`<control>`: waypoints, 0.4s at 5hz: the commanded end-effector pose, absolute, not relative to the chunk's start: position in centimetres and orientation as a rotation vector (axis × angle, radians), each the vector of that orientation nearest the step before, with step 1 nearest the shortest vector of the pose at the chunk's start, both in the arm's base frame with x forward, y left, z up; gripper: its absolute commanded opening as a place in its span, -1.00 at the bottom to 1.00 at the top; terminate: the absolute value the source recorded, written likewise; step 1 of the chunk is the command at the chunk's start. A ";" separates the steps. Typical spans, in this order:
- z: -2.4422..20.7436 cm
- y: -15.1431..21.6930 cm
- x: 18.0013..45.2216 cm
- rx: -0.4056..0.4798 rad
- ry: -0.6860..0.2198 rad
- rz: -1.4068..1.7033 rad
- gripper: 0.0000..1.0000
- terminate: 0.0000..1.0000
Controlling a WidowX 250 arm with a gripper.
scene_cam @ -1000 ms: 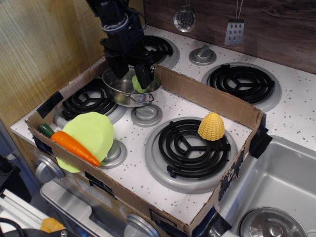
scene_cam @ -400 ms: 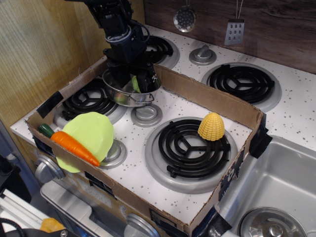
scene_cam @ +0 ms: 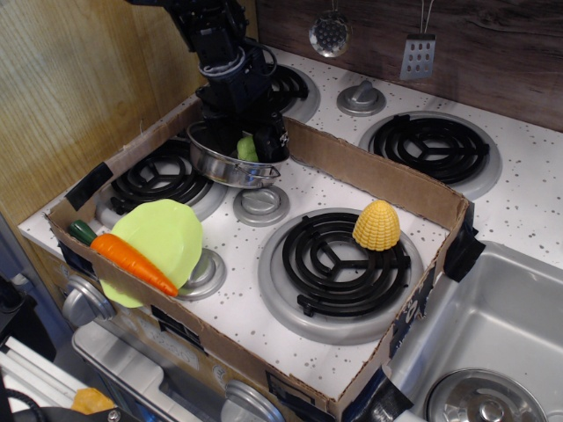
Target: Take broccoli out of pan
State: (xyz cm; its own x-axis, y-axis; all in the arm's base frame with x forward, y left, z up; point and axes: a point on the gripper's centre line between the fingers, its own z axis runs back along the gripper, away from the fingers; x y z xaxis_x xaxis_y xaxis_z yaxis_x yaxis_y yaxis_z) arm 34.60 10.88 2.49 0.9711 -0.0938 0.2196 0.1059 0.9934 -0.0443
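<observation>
Steel pan [scene_cam: 227, 164] at back-left of stovetop holds broccoli [scene_cam: 247, 149]; gripper [scene_cam: 249, 145] inside pan, fingers open around broccoli.

High front view over the stove [scene_cam: 290, 189]

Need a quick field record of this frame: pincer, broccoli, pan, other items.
pincer: reaching down into the pan, fingers either side of the broccoli; not gripping yet
broccoli: inside the pan, mostly hidden by the pincer
pan: beside the left burner, inside the cardboard tray
corn: upright on the front-right burner
carrot: lying across the green plate
task state: broccoli not yet out
</observation>
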 end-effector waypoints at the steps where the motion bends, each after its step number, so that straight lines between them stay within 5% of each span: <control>1: 5.0 11.1 36.2 -0.014 -0.264 -0.132 -1.00 -1.00; 2: 6.1 11.3 35.8 0.007 -0.259 -0.136 -1.00 -1.00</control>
State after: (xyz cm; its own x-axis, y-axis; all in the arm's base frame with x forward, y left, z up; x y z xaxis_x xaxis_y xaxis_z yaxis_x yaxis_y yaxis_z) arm 34.69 11.06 3.46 0.9767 -0.1221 0.1766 0.1267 0.9918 -0.0152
